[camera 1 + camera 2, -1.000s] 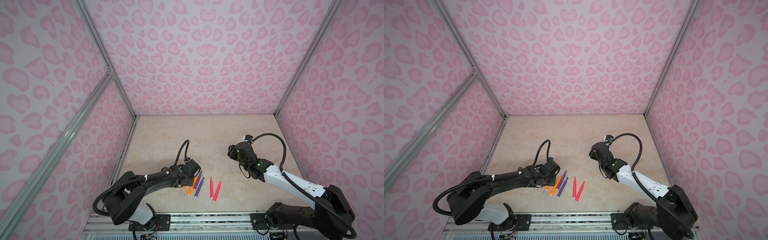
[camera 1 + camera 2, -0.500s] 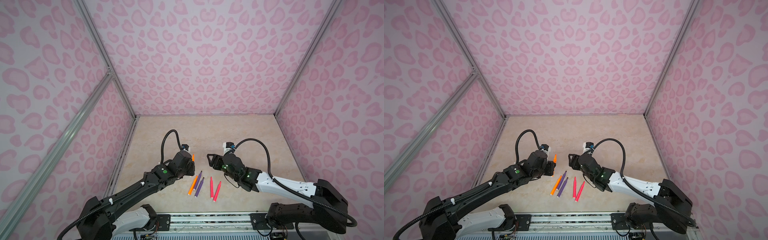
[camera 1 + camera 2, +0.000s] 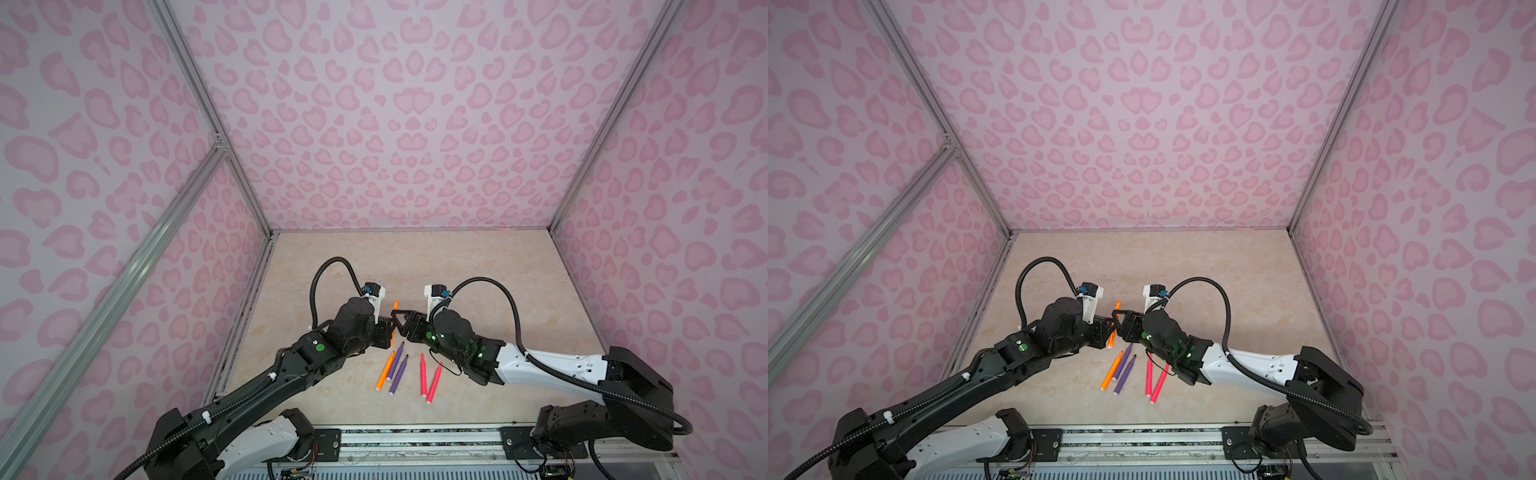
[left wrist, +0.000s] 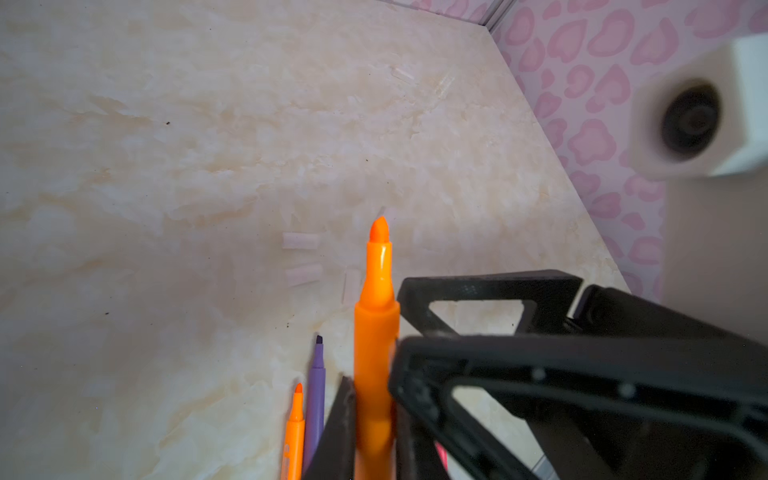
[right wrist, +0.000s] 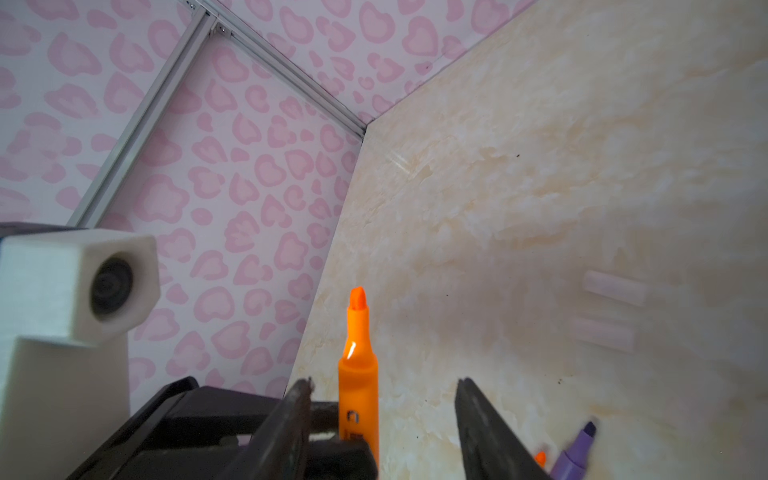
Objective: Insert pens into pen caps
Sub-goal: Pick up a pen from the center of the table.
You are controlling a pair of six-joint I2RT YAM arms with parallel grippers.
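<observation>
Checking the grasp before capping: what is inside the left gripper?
The left gripper is shut on one orange pen, its uncapped tip sticking out. The clamped stretch of barrel is covered by the jaws.

Black arms (image 3: 266, 386) are carrying white shells (image 3: 552, 365), green dots (image 3: 319, 347) and ribbed black cables (image 3: 332, 259); the left end effector (image 4: 372, 399) and right end effector (image 5: 384, 384) are showing black triangular-framed fingers (image 4: 490, 282).
</observation>
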